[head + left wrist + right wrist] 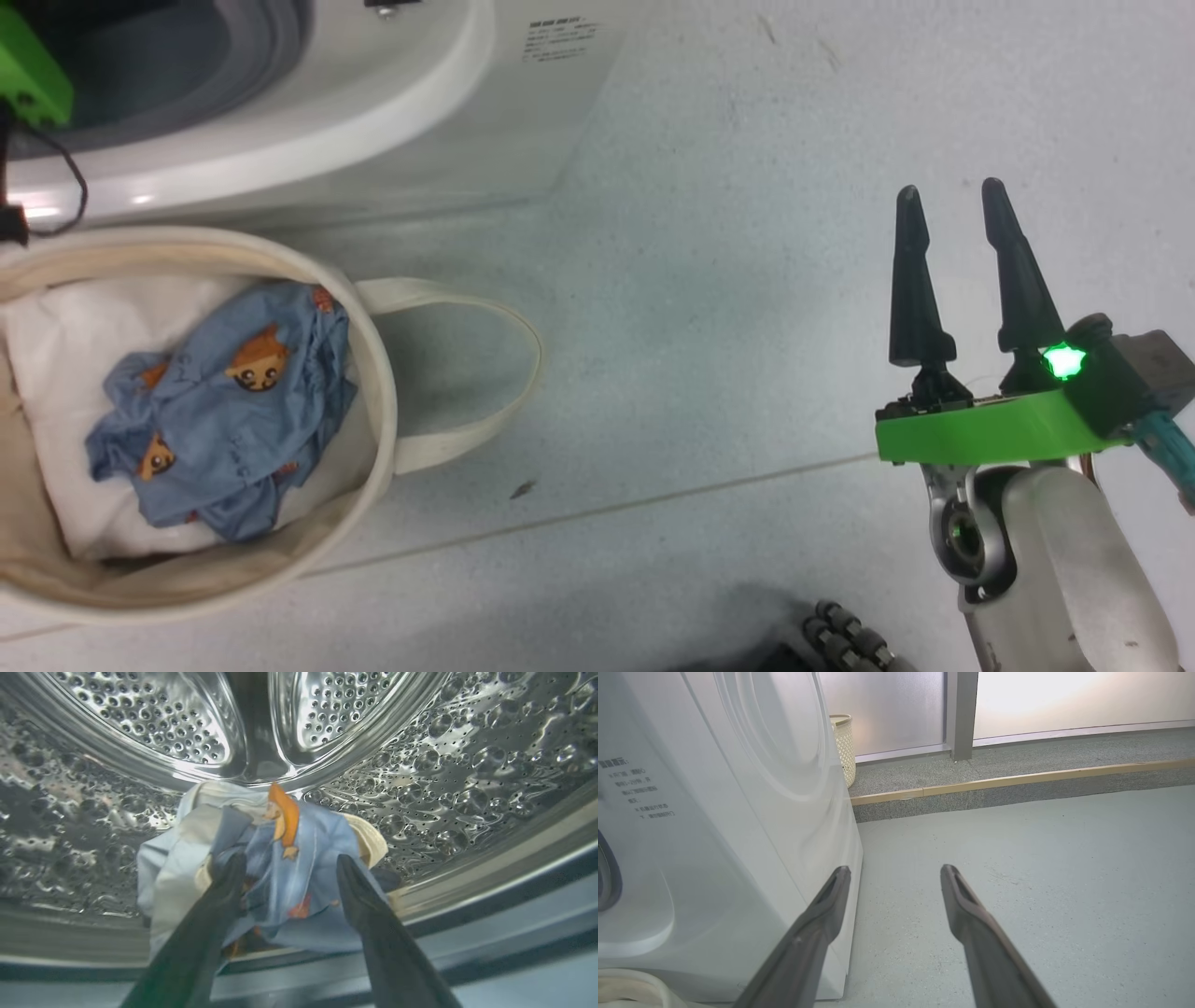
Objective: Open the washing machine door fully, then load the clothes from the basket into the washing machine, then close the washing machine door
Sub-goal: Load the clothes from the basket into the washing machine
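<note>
My left gripper (288, 868) is inside the washing machine's perforated steel drum (467, 765), open. A bundle of light blue clothes (299, 858) with orange prints and a cream piece lies on the drum floor between and beyond its fingers. In the head view the white washing machine (373, 103) is at the top left, with the cream canvas basket (378, 392) in front of it. One more blue printed garment (233, 411) rests on white padding (65, 345) in the basket. My right gripper (952, 201) hangs open over the floor at the right, holding nothing. The door is out of view.
The left arm's green wrist mount (33, 84) sits at the machine's grey gasket (252, 47). The basket's loop handle (495, 373) sticks out above the grey floor. In the right wrist view a woven bin (843, 746) and a raised step (1017, 777) are behind the machine.
</note>
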### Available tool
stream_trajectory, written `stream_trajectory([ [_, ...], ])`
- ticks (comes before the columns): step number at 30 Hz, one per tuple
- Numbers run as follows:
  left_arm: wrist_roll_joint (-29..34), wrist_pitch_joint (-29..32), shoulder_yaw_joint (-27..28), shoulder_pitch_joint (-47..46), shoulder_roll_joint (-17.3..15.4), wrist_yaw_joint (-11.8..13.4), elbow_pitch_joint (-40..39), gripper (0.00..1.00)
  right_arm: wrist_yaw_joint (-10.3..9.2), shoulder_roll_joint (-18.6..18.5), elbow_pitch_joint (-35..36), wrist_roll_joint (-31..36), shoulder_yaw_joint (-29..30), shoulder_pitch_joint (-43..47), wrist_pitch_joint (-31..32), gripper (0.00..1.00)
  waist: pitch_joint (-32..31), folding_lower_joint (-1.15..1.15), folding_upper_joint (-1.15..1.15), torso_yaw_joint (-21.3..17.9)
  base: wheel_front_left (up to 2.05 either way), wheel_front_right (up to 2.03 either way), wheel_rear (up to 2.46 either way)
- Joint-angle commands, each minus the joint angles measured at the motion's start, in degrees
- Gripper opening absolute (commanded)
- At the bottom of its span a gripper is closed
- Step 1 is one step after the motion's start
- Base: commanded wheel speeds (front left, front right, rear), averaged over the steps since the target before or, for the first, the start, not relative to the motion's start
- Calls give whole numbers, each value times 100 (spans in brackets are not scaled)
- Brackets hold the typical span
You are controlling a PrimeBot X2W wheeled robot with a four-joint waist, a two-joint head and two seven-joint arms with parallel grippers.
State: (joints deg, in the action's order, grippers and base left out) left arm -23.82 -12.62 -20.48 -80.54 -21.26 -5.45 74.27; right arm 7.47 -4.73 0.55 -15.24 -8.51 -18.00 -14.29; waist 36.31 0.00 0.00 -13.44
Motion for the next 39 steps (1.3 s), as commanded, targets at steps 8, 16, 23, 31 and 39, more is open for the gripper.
stream_trajectory([
  [8,-330,-153,304,637,-141,-11,-55,100,2,-60,-102,-169,-193,54,-71,100,-673,0,0,138,0,0,0],
  [16,-369,-235,408,1526,5,-154,-939,100,2,-200,-316,-291,-237,112,-71,100,-1347,0,0,448,0,0,0],
  [23,-242,-237,890,2784,46,-173,-2199,100,2,-257,-505,-414,-268,270,-71,100,-1910,0,0,701,0,0,0],
  [31,80,-237,1500,4226,166,-179,-3506,100,2,-363,-705,-544,-354,473,-71,100,-2495,0,0,923,0,0,0],
  [39,246,-238,2222,5770,444,-194,-4622,100,2,-540,-1004,-639,-282,773,-71,100,-2999,0,0,1190,0,0,0],
])
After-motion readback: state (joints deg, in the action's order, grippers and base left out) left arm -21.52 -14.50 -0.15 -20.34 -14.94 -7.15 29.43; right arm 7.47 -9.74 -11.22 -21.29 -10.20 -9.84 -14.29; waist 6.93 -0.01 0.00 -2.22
